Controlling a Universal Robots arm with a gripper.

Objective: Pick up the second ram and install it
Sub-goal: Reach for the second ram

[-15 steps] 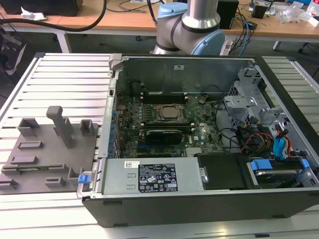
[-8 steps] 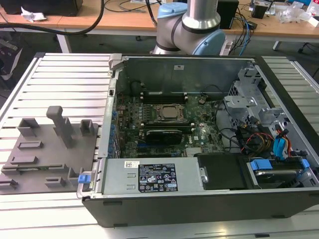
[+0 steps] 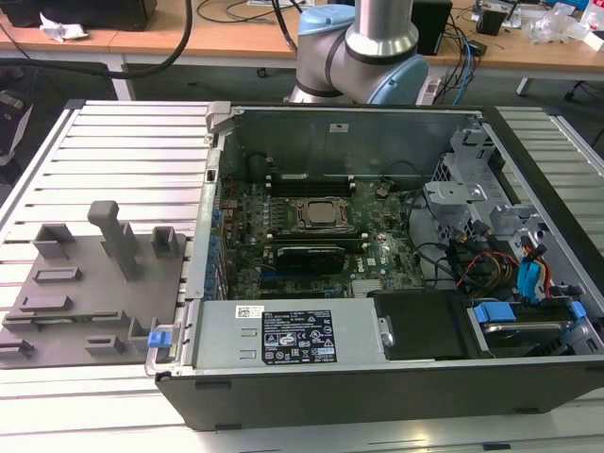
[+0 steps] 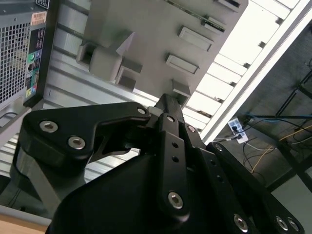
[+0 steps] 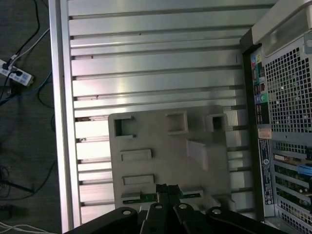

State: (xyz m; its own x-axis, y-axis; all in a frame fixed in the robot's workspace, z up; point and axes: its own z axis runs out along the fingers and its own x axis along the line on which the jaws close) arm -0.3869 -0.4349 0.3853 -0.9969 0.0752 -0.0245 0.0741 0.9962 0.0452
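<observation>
In the first wrist view the gripper [image 5: 166, 188] has its fingers pressed together and empty. Beyond the fingertips, which hide its middle, the ram [image 5: 140, 197] lies in the grey holder [image 5: 163, 146].

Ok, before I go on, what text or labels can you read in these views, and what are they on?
Black label on the power supply cover: print too small to read.
White sticker beside it: too small.
Coloured stickers on the case's rear panel, first wrist view: blurred.
Orange sticker on that panel, second wrist view: blurred.
Nothing can be quoted.
</observation>
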